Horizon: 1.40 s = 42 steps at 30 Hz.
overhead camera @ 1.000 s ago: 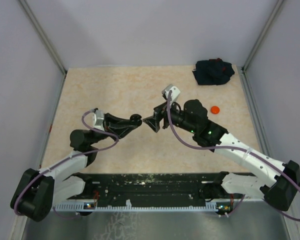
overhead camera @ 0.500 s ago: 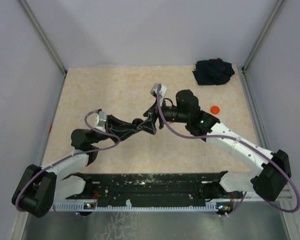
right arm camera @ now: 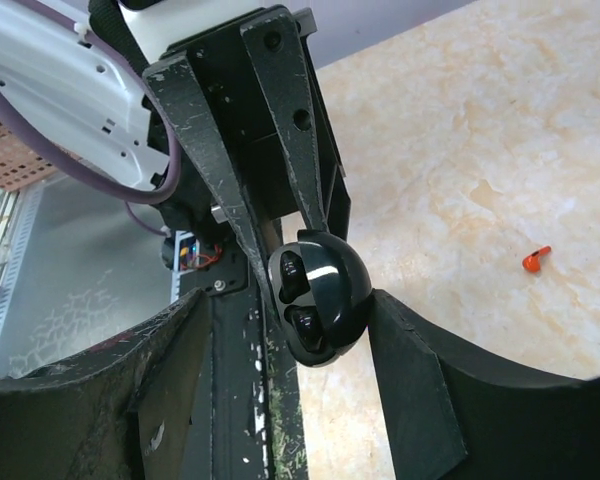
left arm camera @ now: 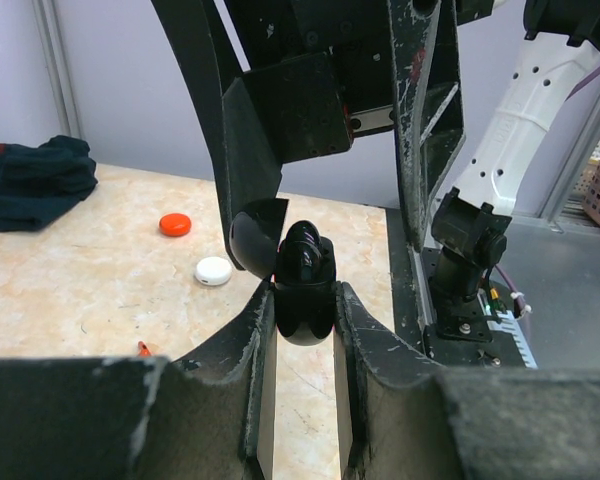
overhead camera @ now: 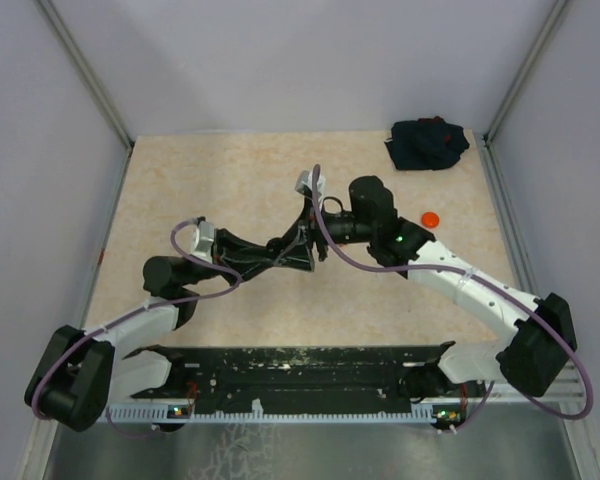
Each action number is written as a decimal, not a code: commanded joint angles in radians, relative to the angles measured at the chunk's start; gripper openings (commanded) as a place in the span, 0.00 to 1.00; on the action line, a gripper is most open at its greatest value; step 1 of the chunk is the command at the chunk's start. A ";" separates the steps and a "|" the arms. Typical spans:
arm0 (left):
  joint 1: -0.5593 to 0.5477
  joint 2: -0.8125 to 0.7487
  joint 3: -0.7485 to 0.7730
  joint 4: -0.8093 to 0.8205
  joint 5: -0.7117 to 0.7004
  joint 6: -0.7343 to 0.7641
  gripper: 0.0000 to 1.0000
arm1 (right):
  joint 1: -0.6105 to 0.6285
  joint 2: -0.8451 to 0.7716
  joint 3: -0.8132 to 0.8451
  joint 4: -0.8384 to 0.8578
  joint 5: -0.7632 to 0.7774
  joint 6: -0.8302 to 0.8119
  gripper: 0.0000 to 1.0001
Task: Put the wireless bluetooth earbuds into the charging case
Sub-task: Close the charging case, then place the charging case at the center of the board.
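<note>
Top external view has me working over a pale, marbled tabletop (overhead camera: 210, 180) closed in by plain grey walls (overhead camera: 310, 60) with metal posts (overhead camera: 85, 70) at the far corners. A dark bundle of cloth (overhead camera: 427, 144) sits in the far right corner, and an orange puck (overhead camera: 431, 218) lies nearer, beside my right arm. A white puck (left arm camera: 213, 270) lies close to the orange one.

Both my arms meet above the middle of the surface. My left gripper (left arm camera: 302, 310) is clamped on the black charging case (right arm camera: 325, 275), held off the table. My right gripper (right arm camera: 288, 305) straddles the case with its jaws wider than it, gripping nothing. One red earbud (right arm camera: 536, 260) lies on the tabletop; whether the case's two hollows hold buds I cannot tell.
</note>
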 commanded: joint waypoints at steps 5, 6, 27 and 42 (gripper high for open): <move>-0.003 0.005 0.036 -0.013 -0.003 0.001 0.00 | -0.016 -0.076 0.004 0.110 -0.081 -0.006 0.62; -0.003 0.005 0.036 -0.014 -0.003 0.000 0.00 | -0.016 -0.080 0.000 0.115 -0.083 -0.007 0.62; -0.005 0.002 0.076 -0.056 0.057 -0.020 0.00 | -0.027 -0.147 -0.121 0.085 -0.002 -0.313 0.56; -0.019 0.025 0.097 -0.051 0.076 -0.047 0.00 | -0.015 -0.104 -0.111 0.105 -0.032 -0.349 0.38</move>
